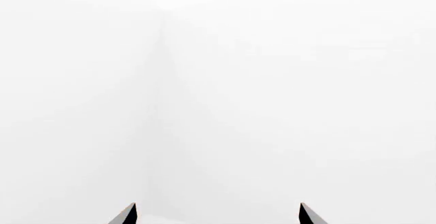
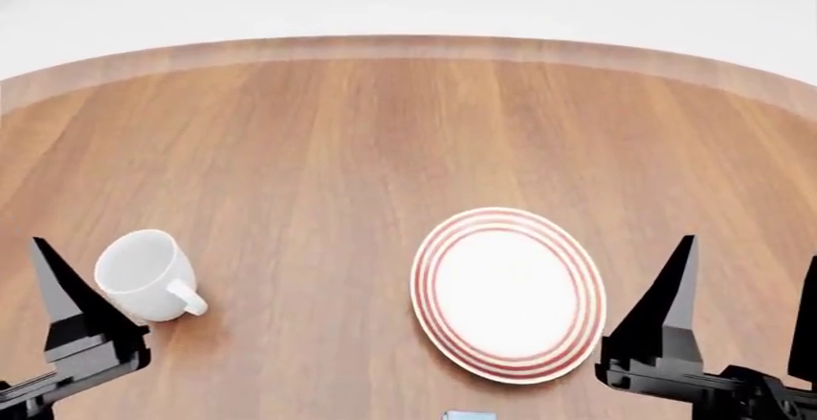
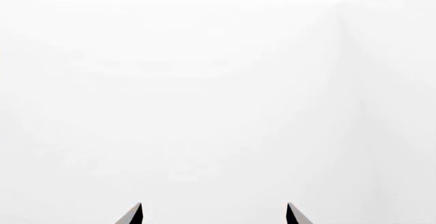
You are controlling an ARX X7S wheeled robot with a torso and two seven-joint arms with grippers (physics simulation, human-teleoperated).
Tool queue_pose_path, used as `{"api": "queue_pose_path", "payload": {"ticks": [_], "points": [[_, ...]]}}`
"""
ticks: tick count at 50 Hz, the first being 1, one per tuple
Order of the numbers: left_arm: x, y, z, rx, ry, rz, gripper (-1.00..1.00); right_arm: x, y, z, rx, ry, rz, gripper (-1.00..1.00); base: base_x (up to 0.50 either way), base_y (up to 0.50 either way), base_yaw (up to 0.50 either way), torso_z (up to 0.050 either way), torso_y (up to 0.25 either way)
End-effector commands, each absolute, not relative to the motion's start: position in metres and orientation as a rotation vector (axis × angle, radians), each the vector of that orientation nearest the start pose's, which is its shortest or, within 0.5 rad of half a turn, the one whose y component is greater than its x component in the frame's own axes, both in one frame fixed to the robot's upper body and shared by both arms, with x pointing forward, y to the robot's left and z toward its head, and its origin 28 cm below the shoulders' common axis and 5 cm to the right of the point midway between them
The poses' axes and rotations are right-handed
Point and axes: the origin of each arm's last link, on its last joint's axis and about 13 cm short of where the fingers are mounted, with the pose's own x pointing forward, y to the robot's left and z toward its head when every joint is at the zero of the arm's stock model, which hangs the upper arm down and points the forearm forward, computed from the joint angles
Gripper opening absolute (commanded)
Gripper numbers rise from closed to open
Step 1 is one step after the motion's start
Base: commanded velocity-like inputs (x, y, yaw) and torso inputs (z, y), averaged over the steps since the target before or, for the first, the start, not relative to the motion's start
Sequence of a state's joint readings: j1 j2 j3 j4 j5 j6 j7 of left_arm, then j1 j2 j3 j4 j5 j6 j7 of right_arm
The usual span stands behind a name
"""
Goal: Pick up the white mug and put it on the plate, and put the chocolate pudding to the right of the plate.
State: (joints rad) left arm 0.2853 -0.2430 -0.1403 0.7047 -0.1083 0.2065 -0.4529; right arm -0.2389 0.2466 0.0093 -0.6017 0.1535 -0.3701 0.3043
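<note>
The white mug (image 2: 138, 274) stands upright at the table's front left, with its handle toward the plate. The plate (image 2: 508, 294), white with red rings, sits right of centre and holds nothing. Only a thin blue sliver of the chocolate pudding (image 2: 469, 414) shows at the bottom edge, in front of the plate. My left gripper's finger (image 2: 57, 281) stands just left of the mug. The right gripper (image 2: 751, 253) is just right of the plate. Both wrist views show the left gripper (image 1: 217, 204) and the right gripper (image 3: 214, 204) open, holding nothing and facing blank white.
The wooden table (image 2: 383, 133) curves away to a rounded far edge, with a white wall behind it. Both wrist cameras see only white surroundings.
</note>
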Motion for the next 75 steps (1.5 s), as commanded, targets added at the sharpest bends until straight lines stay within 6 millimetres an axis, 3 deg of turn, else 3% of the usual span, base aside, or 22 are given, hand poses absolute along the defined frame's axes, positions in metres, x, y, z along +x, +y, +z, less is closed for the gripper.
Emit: {"api": "queue_pose_path", "payload": {"ticks": [1, 12, 14, 23, 24, 25, 26, 31, 37, 38, 50, 75], "points": [[0.142, 0.256, 0.133, 0.032, -0.644, 0.406, 1.0, 0.15, -0.129, 0.126, 0.037, -0.731, -0.162, 1.0, 0.0, 0.0, 0.0, 0.0, 0.0], [0.15, 0.248, 0.144, 0.028, -0.53, 0.383, 1.0, 0.15, -0.129, 0.125, 0.036, -0.73, -0.161, 1.0, 0.0, 0.0, 0.0, 0.0, 0.0], [0.162, 0.24, 0.151, -0.016, -0.413, 0.335, 1.0, 0.15, -0.129, 0.124, 0.036, -0.728, -0.159, 1.0, 0.0, 0.0, 0.0, 0.0, 0.0], [0.162, 0.24, 0.151, -0.016, -0.413, 0.335, 1.0, 0.15, -0.129, 0.124, 0.036, -0.728, -0.159, 1.0, 0.0, 0.0, 0.0, 0.0, 0.0], [0.177, 0.229, 0.171, -0.102, -0.419, 0.352, 1.0, 0.15, -0.129, 0.124, 0.037, -0.726, -0.158, 1.0, 0.0, 0.0, 0.0, 0.0, 0.0], [0.182, 0.229, 0.171, -0.062, -0.335, 0.357, 1.0, 0.15, -0.129, 0.124, 0.037, -0.726, -0.158, 1.0, 0.0, 0.0, 0.0, 0.0, 0.0], [0.201, 0.222, 0.182, -0.098, -0.278, 0.306, 1.0, 0.15, -0.128, 0.124, 0.041, -0.724, -0.157, 1.0, 0.0, 0.0, 0.0, 0.0, 0.0], [0.217, 0.217, 0.184, -0.13, -0.131, 0.283, 1.0, 0.15, -0.127, 0.123, 0.041, -0.723, -0.153, 1.0, 0.0, 0.0, 0.0, 0.0, 0.0], [0.219, 0.216, 0.187, -0.13, -0.137, 0.282, 1.0, 0.15, -0.127, 0.123, 0.042, -0.723, -0.151, 1.0, 0.0, 0.0, 0.0, 0.0, 0.0], [0.23, 0.208, 0.194, -0.122, -0.113, 0.287, 1.0, 0.15, -0.127, 0.123, 0.044, -0.721, -0.148, 1.0, 0.0, 0.0, 0.0, 0.0, 0.0], [0.252, 0.198, 0.196, -0.115, -0.029, 0.323, 1.0, 0.15, -0.127, 0.125, 0.049, -0.722, -0.146, 1.0, 0.0, 0.0, 0.0, 0.0, 0.0], [0.283, 0.19, 0.177, -0.328, 0.139, 0.676, 1.0, 0.151, -0.126, 0.122, 0.056, -0.708, -0.137, 1.0, 0.0, 0.0, 0.0, 0.0, 0.0]]}}
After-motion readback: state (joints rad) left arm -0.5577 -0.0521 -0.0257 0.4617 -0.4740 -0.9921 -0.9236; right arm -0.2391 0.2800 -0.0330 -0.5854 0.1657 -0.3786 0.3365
